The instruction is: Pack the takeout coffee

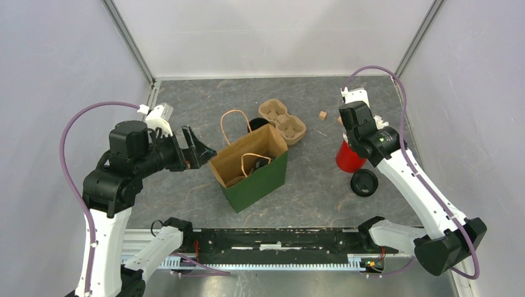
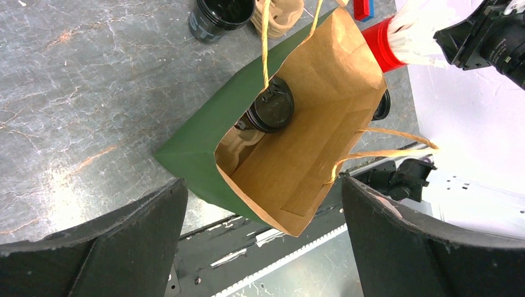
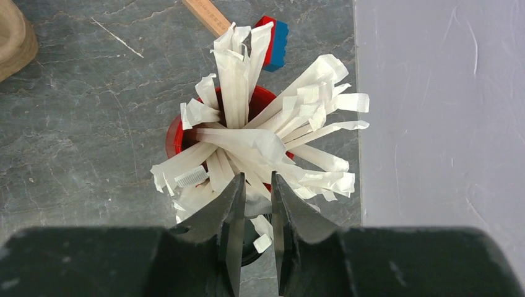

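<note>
The takeout coffee, a small black cup with a black lid, stands inside the open green paper bag. In the left wrist view the coffee sits in a pulp carrier at the bottom of the bag. My left gripper hovers left of the bag, its jaws wide open and empty. My right gripper is over the red cup of white sticks, its fingers slightly open and not yet gripping a stick.
A second black cup without a lid stands behind the bag, next to a brown pulp tray. A loose black lid lies near the red cup. A wooden cube, a wooden stick and a red-blue brick lie nearby.
</note>
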`<control>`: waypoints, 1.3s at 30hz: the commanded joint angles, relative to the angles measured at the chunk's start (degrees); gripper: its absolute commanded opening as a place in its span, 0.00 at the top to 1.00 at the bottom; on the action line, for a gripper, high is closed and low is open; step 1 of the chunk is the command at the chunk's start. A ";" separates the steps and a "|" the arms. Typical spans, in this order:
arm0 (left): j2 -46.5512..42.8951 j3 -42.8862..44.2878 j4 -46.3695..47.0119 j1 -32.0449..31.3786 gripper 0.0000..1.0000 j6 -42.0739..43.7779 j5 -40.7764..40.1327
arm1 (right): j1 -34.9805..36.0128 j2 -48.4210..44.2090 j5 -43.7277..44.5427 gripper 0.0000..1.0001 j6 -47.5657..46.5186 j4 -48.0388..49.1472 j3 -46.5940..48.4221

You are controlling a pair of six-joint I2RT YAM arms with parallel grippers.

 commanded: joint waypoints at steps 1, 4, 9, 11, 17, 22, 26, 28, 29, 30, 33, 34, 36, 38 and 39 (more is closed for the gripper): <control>-0.44 -0.16 -0.11 -0.08 0.00 1.61 0.90 | -0.23 -1.61 -0.34 0.75 -0.38 1.72 0.60; -0.41 -0.24 -0.13 -0.08 0.00 1.57 1.12 | -0.27 -1.89 -0.38 0.77 -0.26 0.14 1.91; -0.27 -0.49 -0.11 -0.08 0.00 1.35 1.40 | -0.27 -2.85 -1.11 0.81 -0.06 -2.30 4.27; -0.16 -0.35 -0.04 -0.08 0.00 1.31 1.45 | -0.28 -3.16 -1.14 0.83 -0.09 -3.40 5.78; 0.13 0.08 0.49 -0.08 0.00 1.13 1.60 | -0.31 -3.02 -1.55 0.84 -0.40 -7.95 13.07; 0.11 0.19 0.48 -0.08 0.00 0.87 1.75 | -0.28 -2.11 -0.20 0.84 -1.32 -12.86 21.60; 0.01 0.54 0.49 -0.08 0.00 0.96 1.78 | -0.31 -0.86 -0.53 0.84 -2.38 -15.99 31.38; -0.01 0.80 0.57 -0.08 0.00 0.87 1.65 | -0.30 -0.54 -1.74 0.84 -2.95 -16.84 36.18; -0.07 0.88 0.65 -0.08 0.00 0.87 1.60 | -0.30 -0.60 -2.87 0.84 -3.37 -16.79 38.19; -0.02 0.90 0.66 -0.08 0.00 0.89 1.60 | -0.34 -0.65 -4.02 0.84 -3.66 -16.71 39.94; -0.10 1.24 0.67 -0.08 0.00 0.87 1.61 | -0.29 -1.49 -8.70 0.85 -4.19 -15.10 44.84; -0.13 1.39 0.66 -0.08 0.00 0.98 1.61 | -0.27 -2.32 -10.78 0.85 -4.48 -13.67 45.17; -0.20 1.66 0.66 -0.08 0.00 1.12 1.43 | -0.28 -4.31 -15.03 0.86 -4.36 -9.84 44.65; -0.15 2.02 0.66 -0.08 0.00 1.23 1.38 | -0.28 -6.33 -19.09 0.87 -3.58 -5.67 43.49; -0.14 2.27 0.58 -0.08 0.00 1.22 1.34 | -0.27 -7.32 -20.67 0.87 -2.90 -3.99 42.92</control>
